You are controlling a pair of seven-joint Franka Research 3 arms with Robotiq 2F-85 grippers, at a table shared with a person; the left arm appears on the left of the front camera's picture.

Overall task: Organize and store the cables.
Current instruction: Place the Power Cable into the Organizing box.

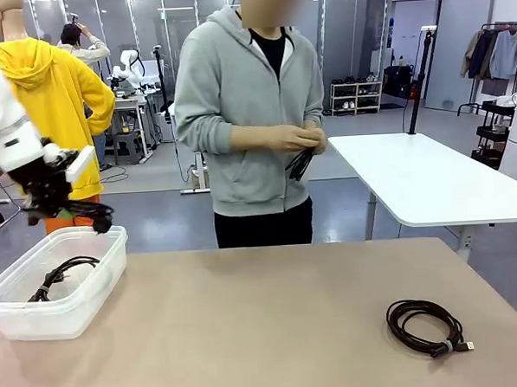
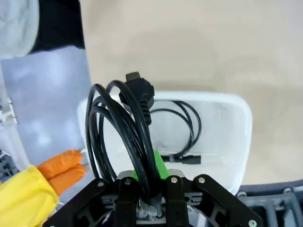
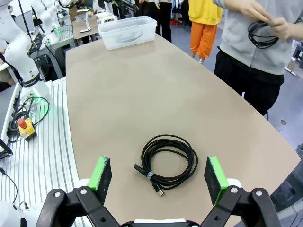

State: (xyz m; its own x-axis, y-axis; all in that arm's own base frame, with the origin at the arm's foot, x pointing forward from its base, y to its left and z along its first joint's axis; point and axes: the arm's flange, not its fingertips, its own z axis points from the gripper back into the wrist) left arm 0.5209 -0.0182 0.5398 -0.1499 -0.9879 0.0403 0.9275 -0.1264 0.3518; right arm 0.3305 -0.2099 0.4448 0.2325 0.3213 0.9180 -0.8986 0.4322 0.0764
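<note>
My left gripper (image 1: 79,210) hangs above the clear plastic bin (image 1: 90,293) at the table's left, shut on a coiled black cable (image 2: 118,127). In the left wrist view the coil stands up from between the green pads (image 2: 160,165), its plug on top. One coiled cable (image 1: 65,273) lies inside the bin (image 2: 232,142). Another coiled cable (image 1: 426,326) rests on the table at the right. It lies on the table beyond my open right gripper (image 3: 157,176), seen between its green pads (image 3: 100,172). The person holds a further cable (image 1: 299,164) in both hands.
The person stands at the table's far edge, near the middle. A second white table (image 1: 431,180) stands behind on the right. The tan tabletop (image 1: 248,324) is bare between bin and right-hand cable. Beside the table in the right wrist view runs a slatted rail with a red-buttoned box (image 3: 23,127).
</note>
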